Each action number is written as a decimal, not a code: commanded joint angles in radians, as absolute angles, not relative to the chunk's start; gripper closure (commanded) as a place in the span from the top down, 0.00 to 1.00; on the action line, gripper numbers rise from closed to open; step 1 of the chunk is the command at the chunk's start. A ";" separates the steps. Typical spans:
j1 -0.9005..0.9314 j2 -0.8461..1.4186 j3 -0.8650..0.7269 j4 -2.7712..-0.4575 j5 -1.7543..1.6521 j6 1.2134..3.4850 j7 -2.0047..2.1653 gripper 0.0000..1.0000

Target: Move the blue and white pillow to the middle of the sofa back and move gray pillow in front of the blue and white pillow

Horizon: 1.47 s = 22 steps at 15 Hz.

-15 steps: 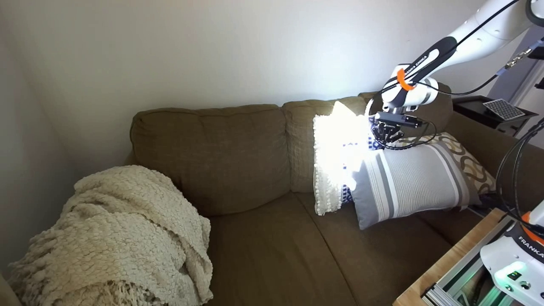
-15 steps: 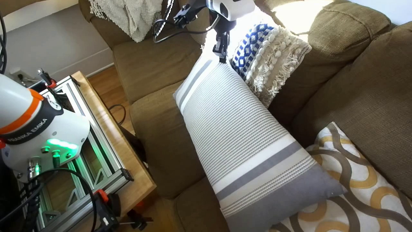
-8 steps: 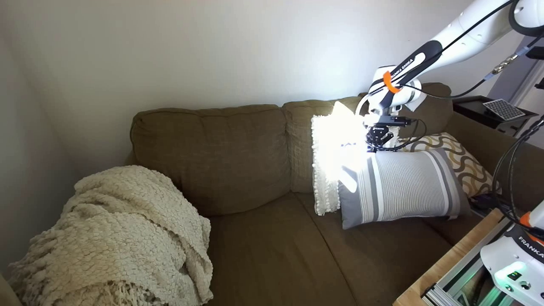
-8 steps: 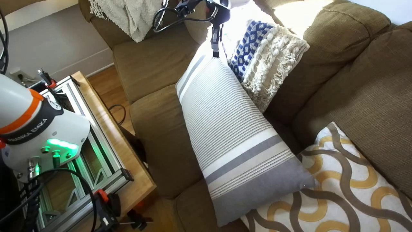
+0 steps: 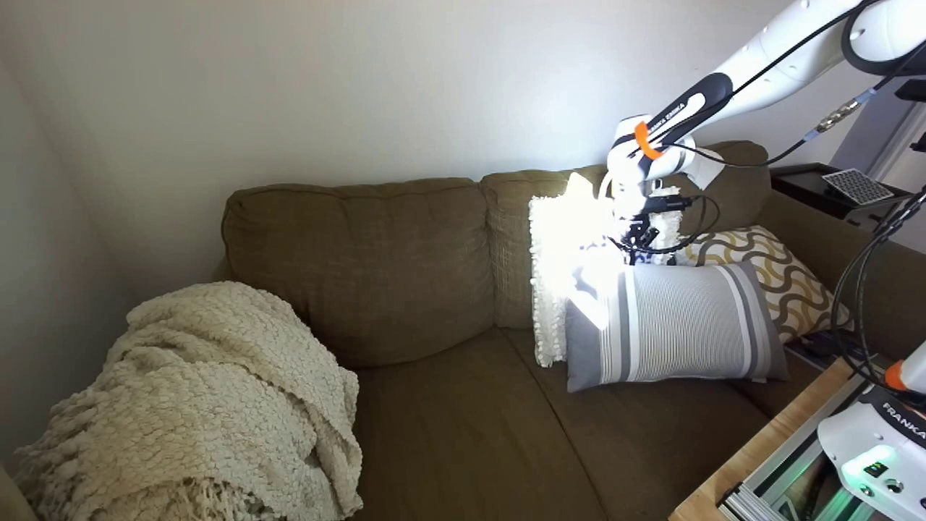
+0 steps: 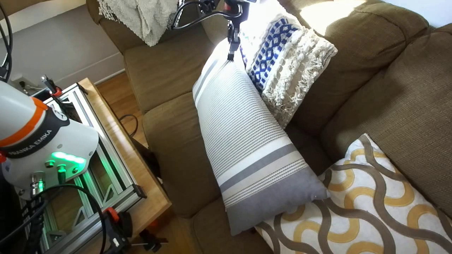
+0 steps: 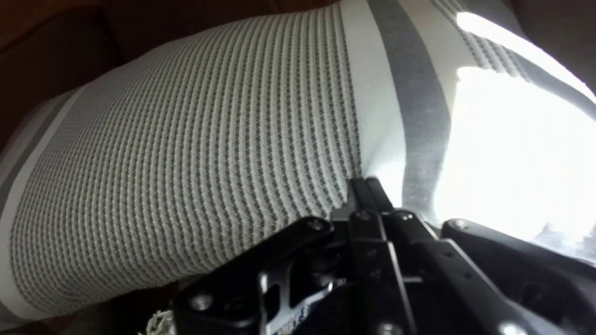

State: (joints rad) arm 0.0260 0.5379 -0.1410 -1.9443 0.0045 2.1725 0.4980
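The gray pillow (image 5: 687,322), with stripes and gray ends, sits on the sofa seat in both exterior views (image 6: 243,120) and fills much of the wrist view (image 7: 209,139). My gripper (image 6: 230,56) is shut on its upper edge near the light band; the fingertips nearly meet there in the wrist view (image 7: 365,181), with fabric creased at them. The blue and white pillow (image 6: 272,53) leans against the sofa back (image 5: 362,268) behind the gray pillow, which hides its lower part. Its face is partly washed out by sunlight in an exterior view (image 5: 550,325).
A tan lattice-patterned pillow (image 6: 370,197) lies at one sofa end, partly under the gray pillow's end. A cream knitted blanket (image 5: 217,383) covers the opposite end. The robot's wooden table (image 6: 123,169) stands in front of the sofa. A dark side table (image 5: 803,184) stands beyond the armrest.
My gripper has moved toward the blanket end, pulling the gray pillow along with it. The gray pillow now covers more of the blue and white pillow's front and uncovers more of the lattice pillow.
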 commanded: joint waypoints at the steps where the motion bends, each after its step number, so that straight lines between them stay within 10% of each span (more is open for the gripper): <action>1: 0.042 0.584 -0.139 -1.850 -0.032 2.099 0.470 0.00; 14: 0.086 0.701 -0.143 -1.712 -0.098 2.131 0.506 0.00; 22: 0.100 0.691 -0.153 -1.676 -0.098 2.281 0.515 0.71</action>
